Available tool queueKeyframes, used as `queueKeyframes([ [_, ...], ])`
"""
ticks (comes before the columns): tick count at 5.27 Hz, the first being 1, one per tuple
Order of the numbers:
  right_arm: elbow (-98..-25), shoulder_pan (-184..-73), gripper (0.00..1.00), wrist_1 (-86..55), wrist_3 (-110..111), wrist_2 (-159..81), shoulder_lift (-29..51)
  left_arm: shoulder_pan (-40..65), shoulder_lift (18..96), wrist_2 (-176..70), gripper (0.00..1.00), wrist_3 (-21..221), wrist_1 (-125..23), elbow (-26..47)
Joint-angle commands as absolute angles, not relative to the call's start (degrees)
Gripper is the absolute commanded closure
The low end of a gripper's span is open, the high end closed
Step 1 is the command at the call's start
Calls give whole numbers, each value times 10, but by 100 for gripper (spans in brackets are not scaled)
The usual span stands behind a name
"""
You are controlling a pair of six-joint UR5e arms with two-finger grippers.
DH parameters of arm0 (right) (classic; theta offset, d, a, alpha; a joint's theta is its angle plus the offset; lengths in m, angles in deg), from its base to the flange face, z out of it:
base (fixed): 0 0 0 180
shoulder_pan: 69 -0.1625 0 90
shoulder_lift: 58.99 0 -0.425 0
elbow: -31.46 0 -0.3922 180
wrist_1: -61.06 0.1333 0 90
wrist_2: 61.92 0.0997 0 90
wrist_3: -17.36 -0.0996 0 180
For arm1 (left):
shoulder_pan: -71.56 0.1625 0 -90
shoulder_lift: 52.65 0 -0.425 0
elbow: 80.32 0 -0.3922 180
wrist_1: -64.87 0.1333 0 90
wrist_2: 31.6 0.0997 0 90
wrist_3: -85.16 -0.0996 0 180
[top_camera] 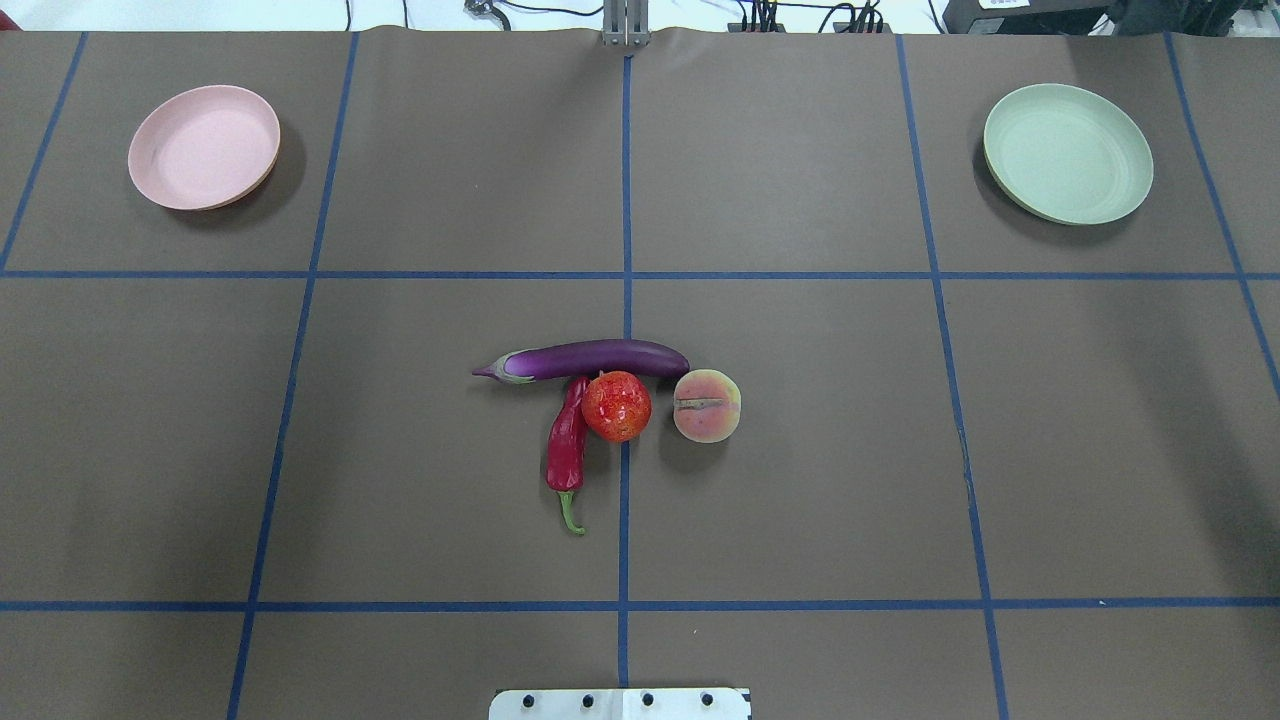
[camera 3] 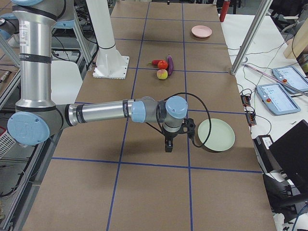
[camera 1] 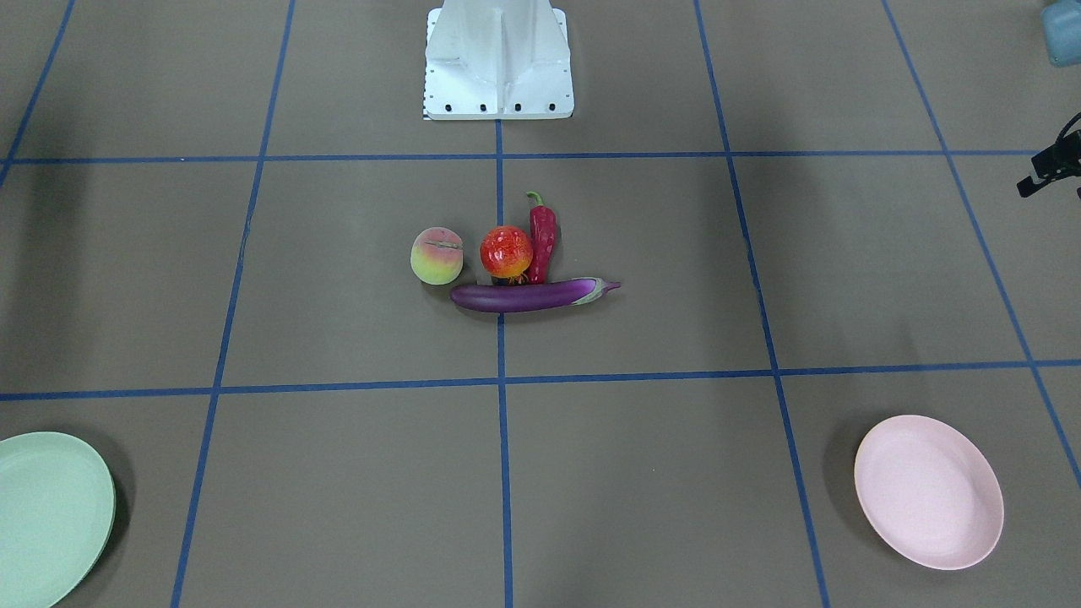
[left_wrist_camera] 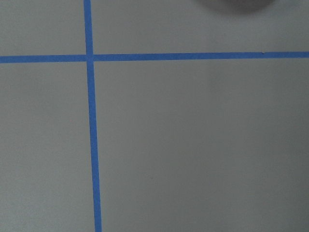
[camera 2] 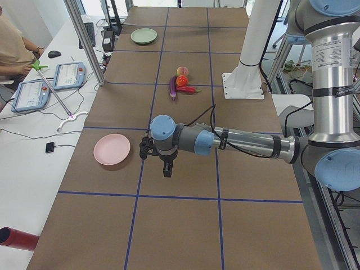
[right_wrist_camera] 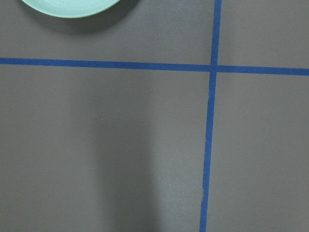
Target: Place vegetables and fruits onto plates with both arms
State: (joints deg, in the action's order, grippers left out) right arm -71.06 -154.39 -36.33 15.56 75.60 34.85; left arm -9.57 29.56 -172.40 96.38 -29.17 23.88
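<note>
— Is the left gripper (camera 2: 166,171) spread or pinched?
— Can't tell, nor for the right gripper (camera 3: 168,147). Left hangs near the pink plate (camera 2: 112,149), right near the mint plate (camera 3: 216,135); eggplant (top_camera: 590,359), chili (top_camera: 566,447), pomegranate (top_camera: 616,405) and peach (top_camera: 706,405) huddle together, well apart from both.

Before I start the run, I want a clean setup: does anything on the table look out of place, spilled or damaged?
Nothing is spilled, damaged or tipped. The pink plate and green plate lie flat and empty. Only crowding stands out: the chili pepper and round red fruit touch the eggplant, the peach close beside.
</note>
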Motion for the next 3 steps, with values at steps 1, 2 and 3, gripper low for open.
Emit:
queueKeyframes([
  [1,-708,-1543,0,-363,155,756,349,-95,296,-1723,0,965,-292,250],
  [2,-708,-1543,0,-363,156,756,349,-96,293,-1724,0,965,-293,252],
  [3,-708,-1543,0,-363,156,755,348,-96,293,-1724,0,964,-293,253],
])
